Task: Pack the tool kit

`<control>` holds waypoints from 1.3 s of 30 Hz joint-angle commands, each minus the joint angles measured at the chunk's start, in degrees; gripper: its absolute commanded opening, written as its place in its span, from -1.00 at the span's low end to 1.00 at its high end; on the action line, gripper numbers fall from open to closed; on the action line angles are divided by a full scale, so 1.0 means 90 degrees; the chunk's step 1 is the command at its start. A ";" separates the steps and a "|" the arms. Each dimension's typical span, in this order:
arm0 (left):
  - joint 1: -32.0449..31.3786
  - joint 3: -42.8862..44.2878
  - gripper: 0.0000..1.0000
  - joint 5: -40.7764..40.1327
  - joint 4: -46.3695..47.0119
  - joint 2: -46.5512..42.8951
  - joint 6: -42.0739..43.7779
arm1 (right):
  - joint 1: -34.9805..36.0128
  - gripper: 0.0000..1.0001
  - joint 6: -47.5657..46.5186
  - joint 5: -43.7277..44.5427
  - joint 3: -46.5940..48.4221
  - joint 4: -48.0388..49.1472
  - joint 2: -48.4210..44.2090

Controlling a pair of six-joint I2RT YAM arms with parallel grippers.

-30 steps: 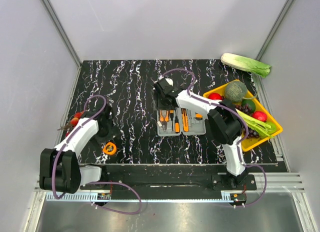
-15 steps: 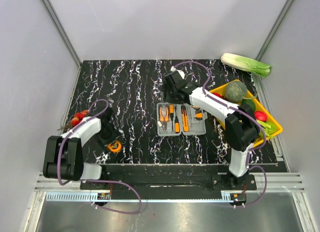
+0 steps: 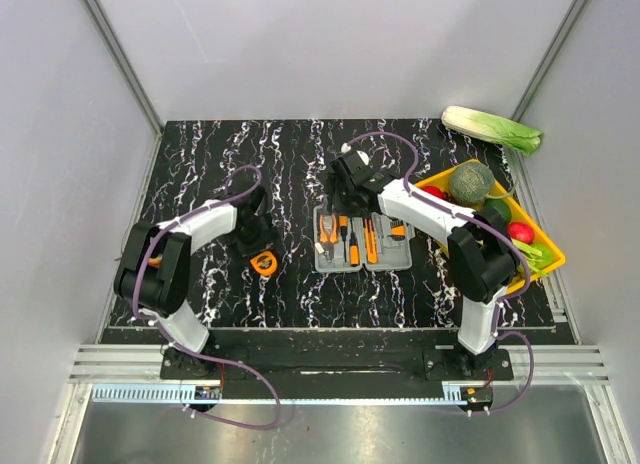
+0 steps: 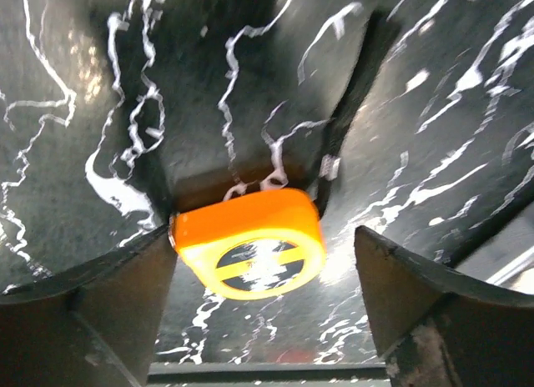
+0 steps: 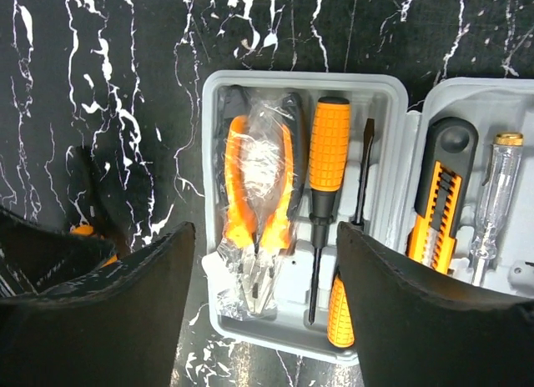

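Right gripper (image 5: 264, 233) wide above open grey case (image 5: 385, 90), orange pliers (image 5: 255, 180) bagged.

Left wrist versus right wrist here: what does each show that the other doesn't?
Left wrist only: the orange tape measure seen whole, between the open fingers of the left gripper. Right wrist only: the open grey case with wrapped pliers and a screwdriver, under the open fingers of the right gripper. Both: the black marbled table; an orange sliver in the right wrist view may be that tape measure.
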 commanded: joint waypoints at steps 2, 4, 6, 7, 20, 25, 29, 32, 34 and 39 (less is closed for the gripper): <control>0.0025 0.0500 0.98 -0.0172 0.0356 -0.0067 0.0055 | 0.0145 0.65 -0.0457 -0.0429 0.0014 0.0235 -0.0406; 0.0083 0.0569 0.98 -0.0261 0.0258 -0.0232 0.0103 | 0.0321 0.76 -0.0594 -0.0400 0.0073 0.0225 -0.0397; 0.0268 0.0540 0.98 -0.0495 0.0180 -0.0496 0.0113 | 0.0506 0.82 -0.0692 -0.0400 0.0170 0.0216 -0.0348; 0.0414 0.0511 0.98 -0.0544 0.0161 -0.0632 0.0142 | 0.0643 0.83 -0.0750 -0.0380 0.0219 0.0206 -0.0309; 0.2504 0.0091 0.98 -0.1033 -0.0240 -0.3269 0.0562 | 0.2557 0.84 -0.1542 -0.0166 0.2279 -0.0604 0.1769; 0.2768 -0.0144 0.98 -0.0789 -0.0201 -0.3466 0.0728 | 0.2685 0.82 -0.1473 0.0176 0.2788 -0.0868 0.2376; 0.2954 -0.0261 0.98 -0.0457 -0.0123 -0.3329 0.0777 | 0.2685 0.82 -0.1668 0.0400 0.2963 -0.0917 0.2659; 0.3013 -0.0320 0.98 -0.0339 -0.0055 -0.3290 0.0768 | 0.2695 0.82 -0.1776 0.0450 0.3178 -0.1025 0.2894; 0.3042 -0.0320 0.98 -0.0320 -0.0035 -0.3280 0.0816 | 0.2685 0.82 -0.1786 0.0421 0.3286 -0.0995 0.3021; 0.3110 -0.0261 0.98 -0.0320 -0.0035 -0.3212 0.0865 | 0.2685 0.82 -0.1796 0.0303 0.3627 -0.0956 0.3255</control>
